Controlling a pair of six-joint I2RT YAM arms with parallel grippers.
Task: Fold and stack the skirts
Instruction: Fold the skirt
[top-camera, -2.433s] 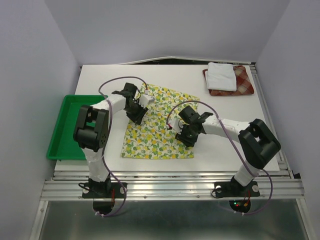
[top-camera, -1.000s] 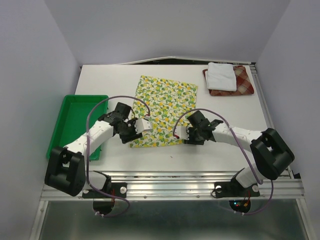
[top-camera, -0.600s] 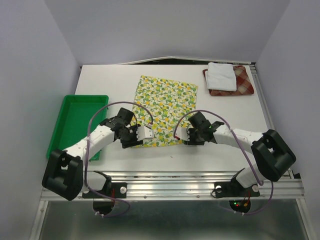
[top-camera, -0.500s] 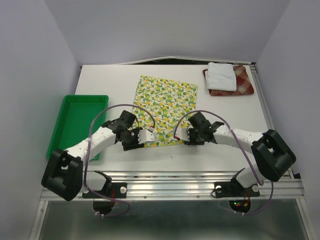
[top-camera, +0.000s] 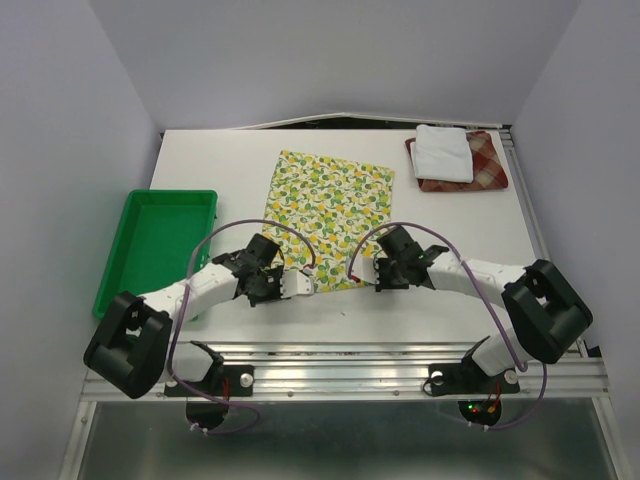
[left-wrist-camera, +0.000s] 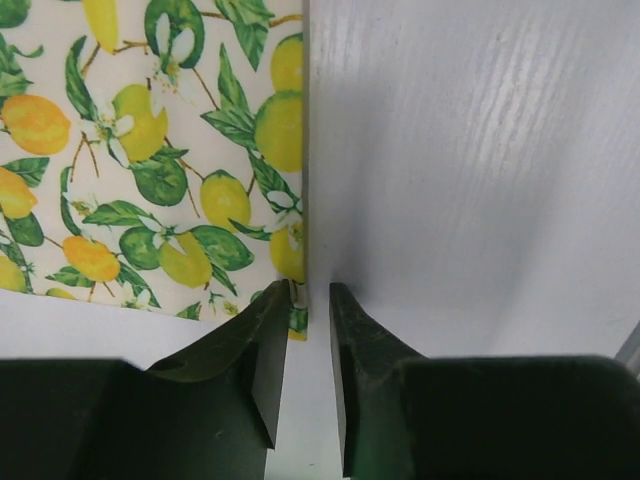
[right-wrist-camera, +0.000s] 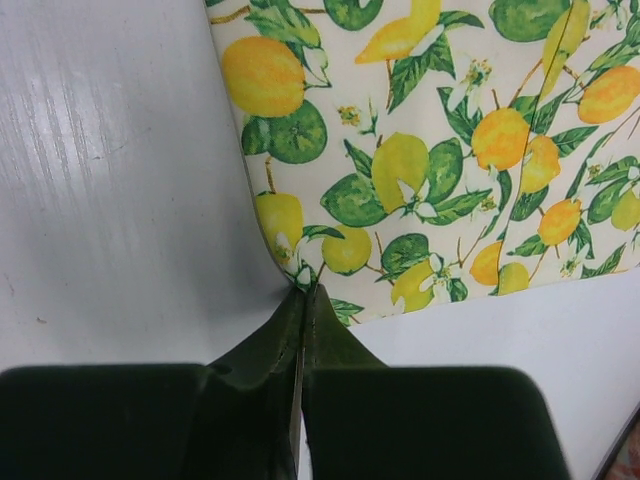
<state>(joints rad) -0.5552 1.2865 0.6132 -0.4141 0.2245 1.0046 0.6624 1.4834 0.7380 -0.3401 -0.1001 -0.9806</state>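
Note:
The fruit-print skirt (top-camera: 330, 205) lies spread flat in the middle of the table. My left gripper (top-camera: 314, 284) is low at its near edge. In the left wrist view the jaws (left-wrist-camera: 308, 290) stand a narrow gap apart beside a corner of the skirt (left-wrist-camera: 150, 150), not pinching it. My right gripper (top-camera: 366, 274) is at the near right corner. In the right wrist view it (right-wrist-camera: 303, 290) is shut on the skirt's edge (right-wrist-camera: 420, 150). The folded white skirt (top-camera: 443, 152) lies on the plaid skirt (top-camera: 490, 168) at the back right.
A green tray (top-camera: 150, 250) sits at the table's left edge beside my left arm. The table's metal front rail (top-camera: 340, 350) runs on the near side of both grippers. Purple cables loop over both arms.
The skirt, spread out but skewed 2.4 s ago, now lies flat and square. Over the last second my left gripper moved toward me; the right gripper barely moved.

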